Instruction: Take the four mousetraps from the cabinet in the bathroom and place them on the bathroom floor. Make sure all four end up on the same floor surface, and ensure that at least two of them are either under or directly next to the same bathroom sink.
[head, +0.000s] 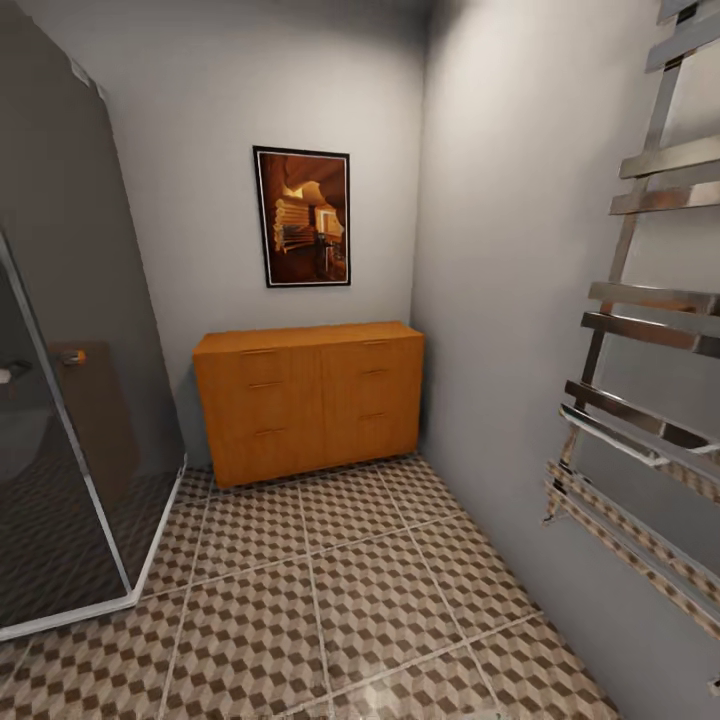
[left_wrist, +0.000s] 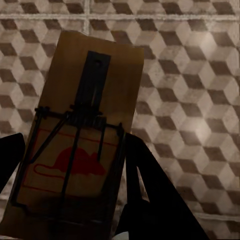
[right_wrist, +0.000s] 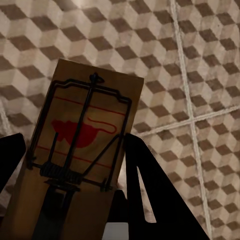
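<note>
Left-hand mousetrap (left_wrist: 82, 135): a flat wooden board with dark wire parts and a red mouse mark, seen in the left wrist view between the two dark fingers (left_wrist: 150, 195) of the left gripper (left_wrist: 70, 200), which are clamped on its sides; it hangs above the patterned tiles.
Right-hand mousetrap (right_wrist: 82, 150): a matching board with red mouse mark and wire bar, seen in the right wrist view, gripped at its edges by the right gripper (right_wrist: 70, 200), whose fingers (right_wrist: 150, 195) close on it; tiles lie below.
Bathroom floor (head: 340, 600): square tiles in a brown, beige and white cube pattern with pale grout lines, filling the head view from 4 to 8 o'clock.
Cabinet (head: 310, 400): orange-brown chest of drawers with wooden bar handles, drawers shut, just below centre in the head view, standing against the far wall in the corner.
Framed picture (head: 302, 216): dark-framed, on the wall above the cabinet, toward 12 o'clock.
Shower enclosure (head: 70, 420): dark glass panels with pale frame, at 9 o'clock.
Towel rail (head: 640, 330): chrome bars on the side wall, at 3 o'clock.
</note>
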